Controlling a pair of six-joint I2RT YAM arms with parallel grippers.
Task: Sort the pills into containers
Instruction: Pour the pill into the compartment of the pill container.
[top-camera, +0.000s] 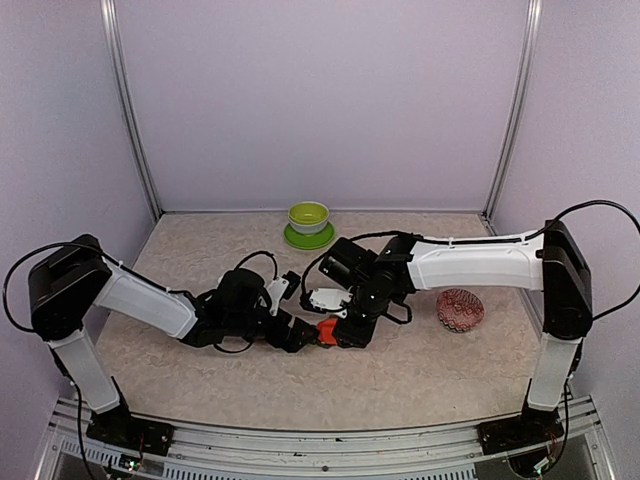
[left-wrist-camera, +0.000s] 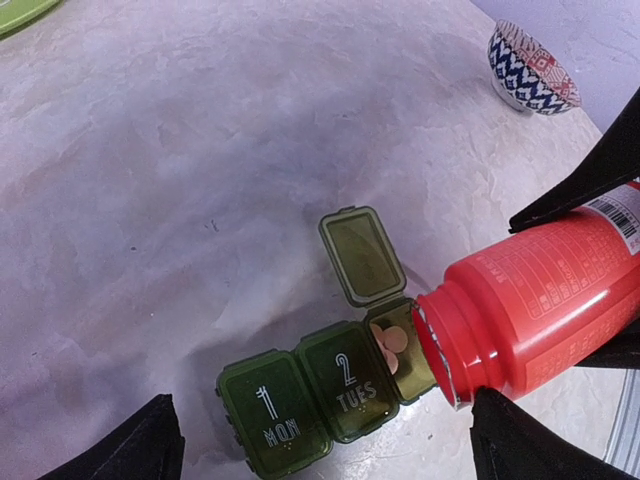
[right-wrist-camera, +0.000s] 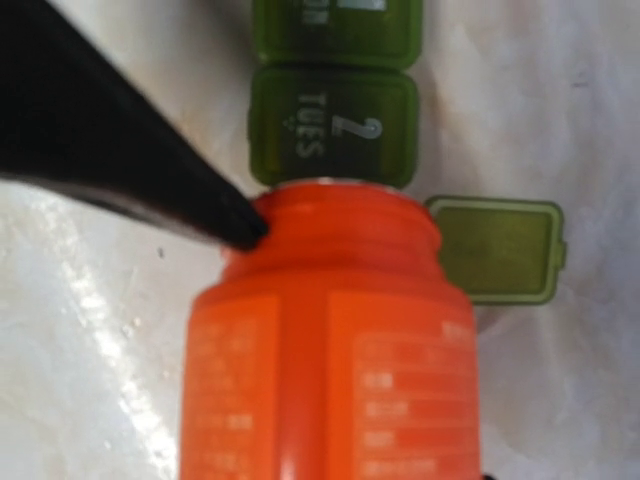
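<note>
Tabletop (top-camera: 420, 370) is a pale beige marbled sheet. At the back, in the middle, there's a green saucer (top-camera: 309, 240) with a lime-green bowl (top-camera: 308, 214) on it, and a patterned bowl (top-camera: 460, 310) off to the right. Nearer the front lies a dark green pill organizer strip (left-wrist-camera: 330, 390): MON and TUES shut, third lid (left-wrist-camera: 362, 255) flipped open, tan pills (left-wrist-camera: 392, 342) inside

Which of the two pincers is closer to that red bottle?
Right. The right pincer grips the red bottle; the left pincer hovers open close beside its mouth.
</note>
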